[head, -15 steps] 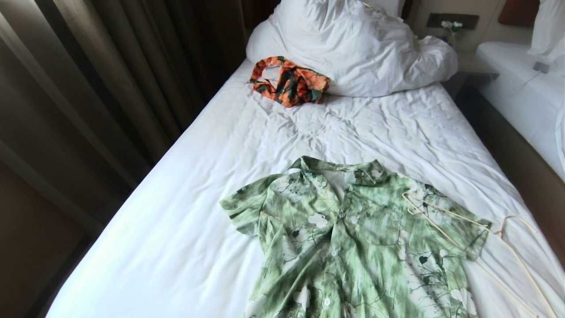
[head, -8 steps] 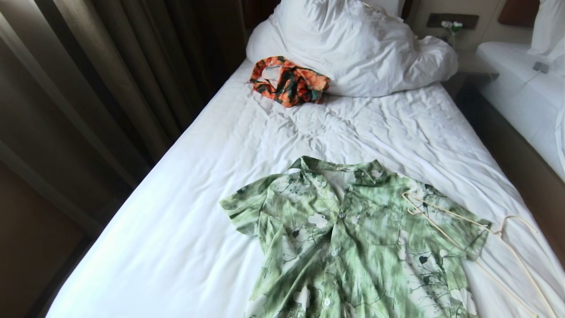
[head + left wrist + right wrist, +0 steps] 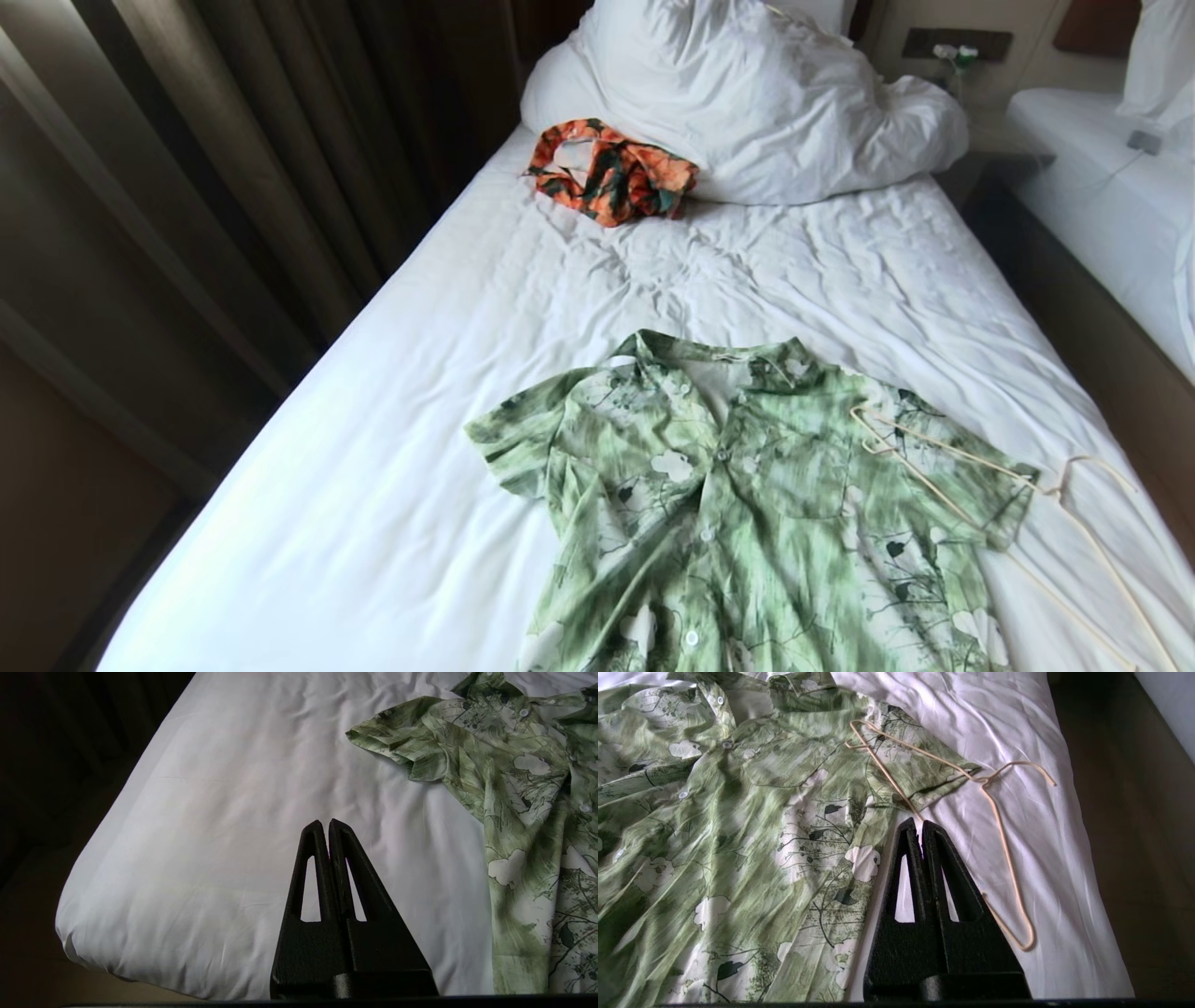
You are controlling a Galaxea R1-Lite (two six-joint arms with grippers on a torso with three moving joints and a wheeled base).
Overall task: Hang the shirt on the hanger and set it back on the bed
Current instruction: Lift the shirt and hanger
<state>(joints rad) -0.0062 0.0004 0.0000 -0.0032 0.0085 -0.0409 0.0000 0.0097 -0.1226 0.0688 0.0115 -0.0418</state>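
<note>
On the bed (image 3: 392, 485), shirt (image 3: 747, 523) near foot edge, hanger (image 3: 943, 504) overlapping its sleeve, both grippers' jaws together.

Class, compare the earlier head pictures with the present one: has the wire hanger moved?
No. The hanger lies where it did, one end over the shirt sleeve, hook toward the bed edge.

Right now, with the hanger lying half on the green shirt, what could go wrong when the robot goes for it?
1. The hanger is thin wire lying flat, partly over the shirt sleeve; the right gripper might pinch fabric along with it.
2. Its hook lies near the right edge of the bed, so a nudge could push it off.
3. The shirt is buttoned, leaving only the collar opening for threading.
</note>
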